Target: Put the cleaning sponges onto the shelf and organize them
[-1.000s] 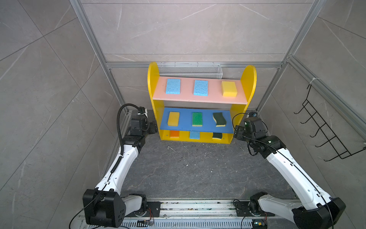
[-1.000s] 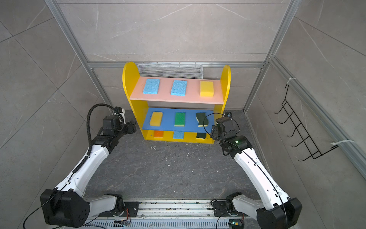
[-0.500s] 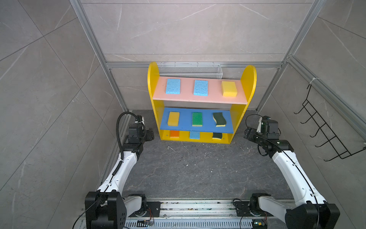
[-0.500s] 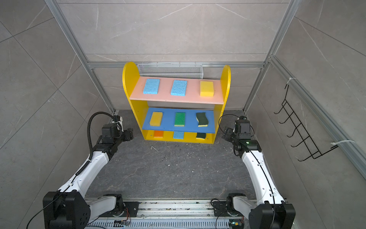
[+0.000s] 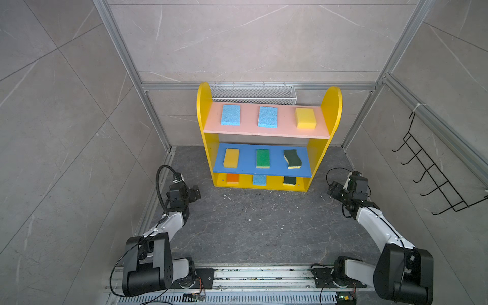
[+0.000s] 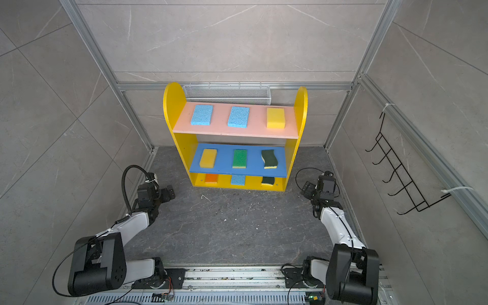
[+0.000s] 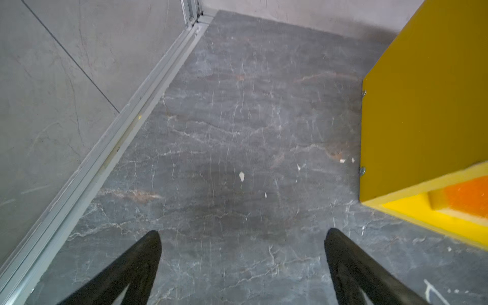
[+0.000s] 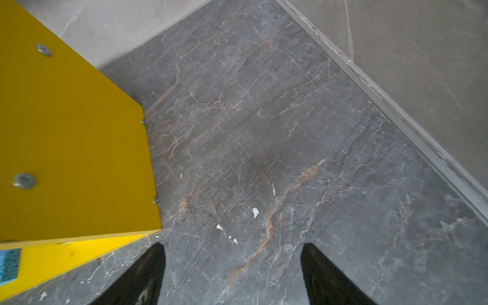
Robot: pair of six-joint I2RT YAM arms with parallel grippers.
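Left hand [image 7: 242,231], right hand [image 8: 233,244] pulled back from shelf [image 5: 333,105], both spread, seemingly empty

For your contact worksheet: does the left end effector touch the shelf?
Apart: the left wrist view shows bare floor between left end effector and shelf.

Even, bright, diffuse light with soft shadows; top views bend at edges, wrist views slightly blurred.
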